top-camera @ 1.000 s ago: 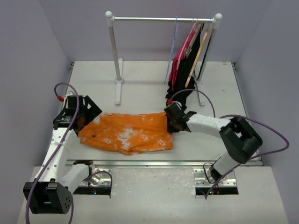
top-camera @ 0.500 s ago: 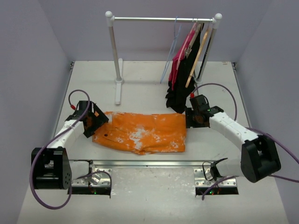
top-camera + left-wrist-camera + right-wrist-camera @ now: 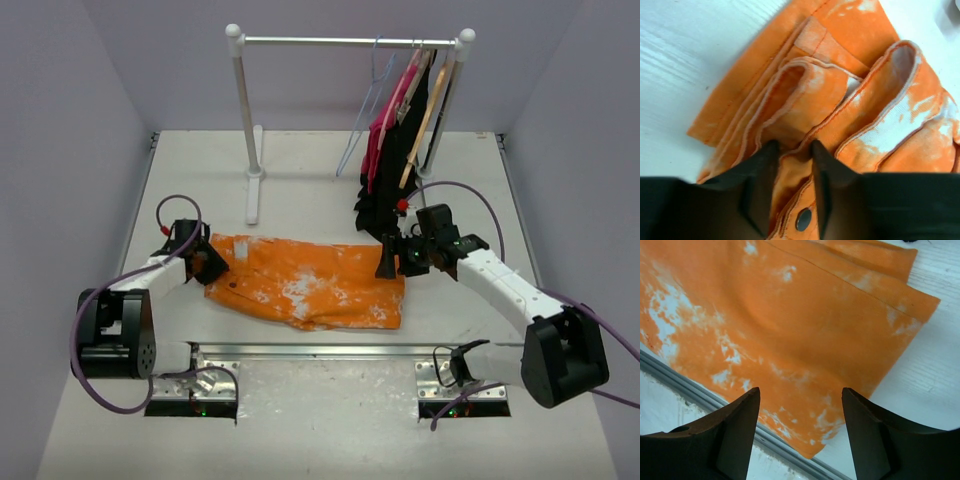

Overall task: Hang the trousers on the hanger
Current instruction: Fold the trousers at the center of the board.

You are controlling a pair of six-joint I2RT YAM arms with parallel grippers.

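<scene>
The orange trousers with white blotches lie flat across the table's middle. My left gripper is at their left end, and in the left wrist view its jaws pinch a fold of the waistband near a metal snap. My right gripper hangs just above the right end, open, with the cloth below it and nothing between its fingers. The pale blue wire hanger hangs bare on the rail at the back, tilted to the left.
A white clothes rack stands at the back. On its right end hang a pink garment, a black garment and a tan wooden hanger. A metal rail runs along the table's near edge. Walls close in both sides.
The trousers slid to the right. My left gripper followed and closed on the waistband. My right gripper opened, let go of the right end and rose a little above it.
</scene>
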